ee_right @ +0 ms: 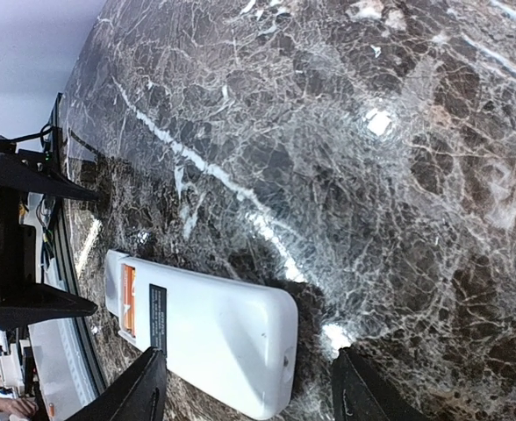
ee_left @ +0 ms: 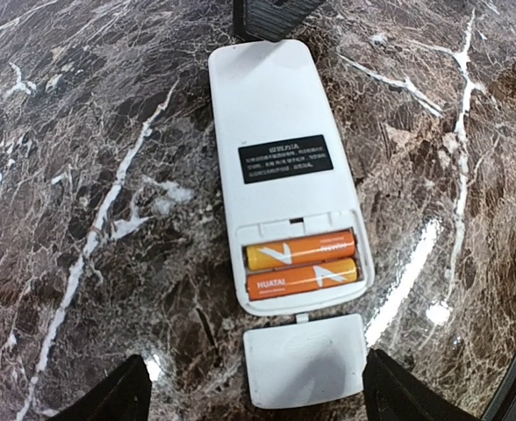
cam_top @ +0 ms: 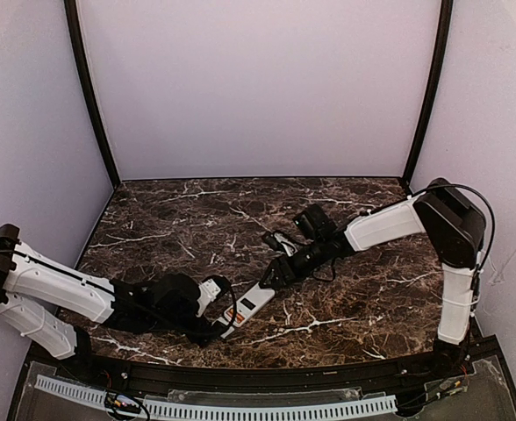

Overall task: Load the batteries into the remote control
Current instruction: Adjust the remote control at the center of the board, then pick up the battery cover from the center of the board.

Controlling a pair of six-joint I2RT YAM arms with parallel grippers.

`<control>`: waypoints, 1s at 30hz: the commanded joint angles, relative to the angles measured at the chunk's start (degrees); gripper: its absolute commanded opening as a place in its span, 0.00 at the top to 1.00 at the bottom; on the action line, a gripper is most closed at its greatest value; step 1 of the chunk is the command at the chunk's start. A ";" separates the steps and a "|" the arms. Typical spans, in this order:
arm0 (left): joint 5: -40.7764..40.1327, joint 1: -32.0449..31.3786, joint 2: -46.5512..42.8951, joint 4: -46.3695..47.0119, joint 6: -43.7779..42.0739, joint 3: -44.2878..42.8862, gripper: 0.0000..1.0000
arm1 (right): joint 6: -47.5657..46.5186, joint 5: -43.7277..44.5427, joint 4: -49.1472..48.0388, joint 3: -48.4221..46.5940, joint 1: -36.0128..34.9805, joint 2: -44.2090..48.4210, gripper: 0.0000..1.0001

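The white remote control (ee_left: pixel 275 132) lies back up on the marble, its battery recess uncovered. Two orange batteries (ee_left: pixel 300 263) lie side by side in the recess. The small white cover (ee_left: pixel 304 361) rests flat on the table just below the remote's end, between the fingers of my open left gripper (ee_left: pixel 256 373). At the remote's other end (ee_right: pixel 232 342), my right gripper (ee_right: pixel 249 353) stands open astride it, with a gap on the right side. From above, the remote (cam_top: pixel 254 301) lies between the left gripper (cam_top: pixel 223 316) and the right gripper (cam_top: pixel 274 274).
The dark marble table (cam_top: pixel 346 289) is walled by pale panels at the back and sides. A black rail (cam_top: pixel 240 377) runs along the near edge, close to the left gripper. A black cable (cam_top: pixel 286 239) loops by the right wrist.
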State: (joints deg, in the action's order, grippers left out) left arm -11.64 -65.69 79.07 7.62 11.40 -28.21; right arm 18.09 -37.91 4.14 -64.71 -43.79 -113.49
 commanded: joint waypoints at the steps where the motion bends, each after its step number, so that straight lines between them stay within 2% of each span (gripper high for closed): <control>1: -2.64 -1.78 0.99 0.34 2.51 0.51 0.17 | -0.96 -0.26 0.51 -1.31 -0.25 -1.92 0.38; 14: -2.59 -4.00 2.94 -2.25 1.97 -0.27 0.20 | -0.57 -0.32 0.37 -0.05 -1.10 -1.38 0.41; 21: -1.68 -4.09 5.98 -3.70 2.47 -1.66 0.25 | -0.18 -0.07 0.27 0.82 -1.64 -0.64 0.45; 25: -1.88 -4.17 6.56 -3.94 2.11 -2.13 0.33 | 0.24 -0.15 0.27 1.61 -1.99 -0.07 0.47; 30: -2.56 -4.14 4.84 -5.77 0.95 -2.28 0.49 | 0.63 -0.53 -0.31 2.14 -2.25 -0.06 0.48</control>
State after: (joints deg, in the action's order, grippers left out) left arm -13.63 -69.65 84.75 6.52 13.58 -30.33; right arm 18.15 -38.57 2.94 -64.10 -45.25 -114.10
